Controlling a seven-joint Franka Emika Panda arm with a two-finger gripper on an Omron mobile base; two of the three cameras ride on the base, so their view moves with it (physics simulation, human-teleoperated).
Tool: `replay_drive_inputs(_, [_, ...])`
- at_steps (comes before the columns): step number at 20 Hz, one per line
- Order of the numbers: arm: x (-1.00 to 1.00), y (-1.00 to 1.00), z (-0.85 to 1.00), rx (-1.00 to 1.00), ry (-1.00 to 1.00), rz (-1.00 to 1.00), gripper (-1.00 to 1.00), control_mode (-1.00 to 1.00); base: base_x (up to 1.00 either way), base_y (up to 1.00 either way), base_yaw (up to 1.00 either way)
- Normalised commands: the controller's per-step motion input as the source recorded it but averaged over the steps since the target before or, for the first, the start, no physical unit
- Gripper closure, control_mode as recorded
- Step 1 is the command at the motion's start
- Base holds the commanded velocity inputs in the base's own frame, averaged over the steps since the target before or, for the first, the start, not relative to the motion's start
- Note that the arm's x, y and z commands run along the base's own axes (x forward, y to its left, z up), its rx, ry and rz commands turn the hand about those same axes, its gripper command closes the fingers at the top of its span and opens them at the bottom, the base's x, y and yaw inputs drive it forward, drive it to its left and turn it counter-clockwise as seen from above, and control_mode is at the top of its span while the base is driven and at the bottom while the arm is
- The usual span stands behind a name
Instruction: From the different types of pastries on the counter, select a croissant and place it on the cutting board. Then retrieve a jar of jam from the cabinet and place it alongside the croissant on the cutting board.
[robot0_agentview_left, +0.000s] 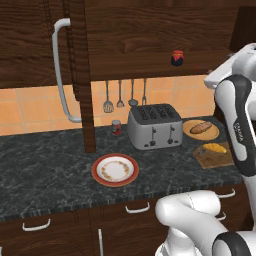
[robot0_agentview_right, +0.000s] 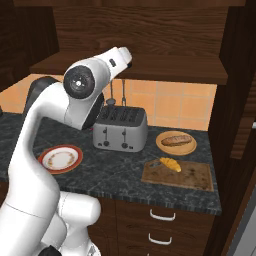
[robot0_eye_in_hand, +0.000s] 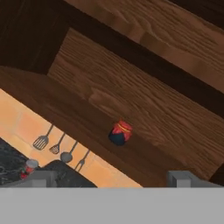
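Note:
The jar of jam (robot0_agentview_left: 177, 57), dark with a red lid, stands on the plank shelf of the open cabinet (robot0_agentview_left: 150, 30). In the hand view the jar (robot0_eye_in_hand: 120, 132) lies ahead of my gripper (robot0_eye_in_hand: 111, 179) and some way off. The fingertips (robot0_eye_in_hand: 41, 178) stand wide apart with nothing between them, so the gripper is open. The golden croissant (robot0_agentview_left: 214, 148) (robot0_agentview_right: 170, 164) rests on the wooden cutting board (robot0_agentview_left: 220, 157) (robot0_agentview_right: 192, 176) at the right end of the counter (robot0_agentview_left: 50, 170). A brown bun (robot0_agentview_right: 176, 140) lies on a tan plate (robot0_agentview_right: 162, 145) behind the board.
A silver toaster (robot0_agentview_left: 154, 126) (robot0_agentview_right: 120, 129) stands mid-counter under the shelf. A red-rimmed plate (robot0_agentview_left: 115, 169) sits in front of it, and a small red canister (robot0_agentview_left: 116, 127) to its left. The cabinet door with its curved handle (robot0_agentview_left: 60, 70) hangs open at left. Utensils (robot0_agentview_left: 120, 97) hang on the tiled wall.

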Motion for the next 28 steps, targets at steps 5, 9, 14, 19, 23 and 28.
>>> replay_drive_inputs(5, [0.0, 0.23, 0.0, 0.48, -0.03, -0.24, -1.0, -1.0, 0.0, 0.0, 0.0])
replay_drive_inputs(9, [0.0, 0.09, 0.0, 0.51, 0.0, -0.22, -1.0, -1.0, 0.0, 0.0, 0.0])
replay_drive_inputs(14, [0.02, 0.12, 0.0, 0.16, 0.0, -0.04, -1.0, -1.0, 0.0, 0.0, 0.0])
replay_drive_inputs(19, [0.18, -0.09, 0.04, 0.0, 0.0, 0.0, -1.0, -1.0, 0.0, 0.0, 0.0])
replay_drive_inputs(23, [0.32, 0.0, 0.2, 0.0, 0.0, 0.0, -1.0, -1.0, 0.0, 0.0, 0.0])
replay_drive_inputs(28, [0.36, 0.0, 0.06, 0.0, 0.01, 0.0, -1.0, -1.0, 0.0, 0.0, 0.0])
